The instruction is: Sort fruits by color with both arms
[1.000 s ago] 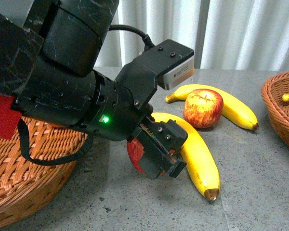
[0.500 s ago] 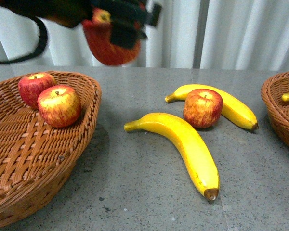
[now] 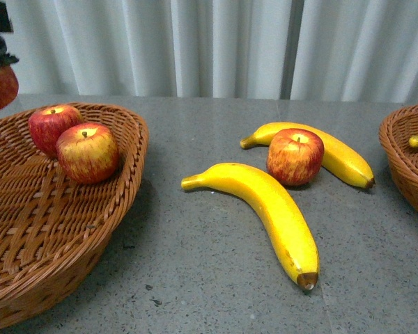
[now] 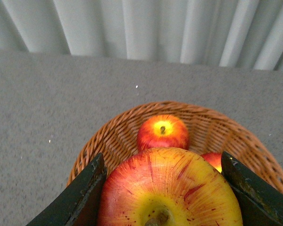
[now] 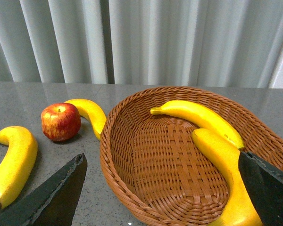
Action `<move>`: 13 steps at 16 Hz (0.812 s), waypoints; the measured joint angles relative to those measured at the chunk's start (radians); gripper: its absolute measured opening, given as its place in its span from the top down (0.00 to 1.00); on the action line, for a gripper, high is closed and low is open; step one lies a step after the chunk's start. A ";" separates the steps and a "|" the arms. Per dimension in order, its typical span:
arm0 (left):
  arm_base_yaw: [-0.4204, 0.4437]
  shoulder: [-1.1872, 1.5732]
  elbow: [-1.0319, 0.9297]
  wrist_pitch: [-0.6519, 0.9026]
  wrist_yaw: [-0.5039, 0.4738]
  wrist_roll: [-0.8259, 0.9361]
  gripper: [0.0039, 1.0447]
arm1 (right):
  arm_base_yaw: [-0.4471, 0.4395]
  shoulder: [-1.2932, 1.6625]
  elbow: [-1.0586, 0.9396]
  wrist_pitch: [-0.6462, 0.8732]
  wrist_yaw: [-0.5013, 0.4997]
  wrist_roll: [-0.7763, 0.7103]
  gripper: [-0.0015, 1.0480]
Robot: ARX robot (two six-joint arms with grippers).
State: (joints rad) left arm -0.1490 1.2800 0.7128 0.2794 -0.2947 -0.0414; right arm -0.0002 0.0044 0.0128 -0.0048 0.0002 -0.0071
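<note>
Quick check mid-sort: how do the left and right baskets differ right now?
The left basket holds two apples; the right basket holds two bananas. The left gripper holds a third apple in its fingers close to the left basket, while the right gripper is open and empty, facing the right basket. Both are brown woven baskets on the grey table.

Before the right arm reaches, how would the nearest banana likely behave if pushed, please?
The banana lies flat on its curve, so it would likely pivot, not roll. Its glossy skin may be slippery. It looks stiff.
</note>
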 joint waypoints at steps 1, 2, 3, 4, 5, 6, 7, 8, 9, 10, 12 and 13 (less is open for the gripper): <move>0.023 0.004 -0.036 0.009 0.005 -0.027 0.38 | 0.000 0.000 0.000 0.000 0.000 0.000 0.06; 0.032 0.009 -0.066 0.016 0.005 -0.045 0.38 | 0.000 0.000 0.000 0.000 0.000 0.000 0.06; 0.032 0.010 -0.087 0.020 0.008 -0.058 0.38 | 0.000 0.000 0.000 0.000 0.000 0.000 0.06; 0.032 0.010 -0.095 0.021 0.008 -0.065 0.38 | 0.000 0.000 0.000 0.000 0.000 0.000 0.06; 0.031 0.010 -0.097 0.028 0.008 -0.069 0.28 | 0.000 0.000 0.000 0.000 0.000 0.000 0.06; 0.024 0.007 -0.097 0.030 0.014 -0.069 0.15 | 0.000 0.000 0.000 0.000 0.000 0.000 0.06; -0.008 -0.018 -0.100 0.019 0.025 -0.069 0.07 | 0.000 0.000 0.000 0.000 0.000 0.000 0.06; -0.075 -0.060 -0.092 0.034 0.030 -0.061 0.06 | 0.000 0.000 0.000 0.000 0.000 0.000 0.06; -0.107 -0.047 -0.053 0.071 0.077 -0.047 0.06 | 0.000 0.000 0.000 0.000 0.000 0.000 0.06; -0.122 -0.026 -0.028 0.097 0.112 -0.029 0.06 | 0.000 0.000 0.000 0.000 0.000 0.000 0.06; -0.157 0.090 0.079 0.075 0.269 -0.001 0.06 | 0.000 0.000 0.000 0.000 0.000 0.000 0.06; -0.171 0.138 0.118 0.054 0.320 0.012 0.06 | 0.000 0.000 0.000 0.000 0.000 0.000 0.06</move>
State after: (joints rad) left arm -0.3199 1.4178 0.8310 0.3332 0.0250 -0.0296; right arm -0.0002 0.0044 0.0128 -0.0051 0.0002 -0.0071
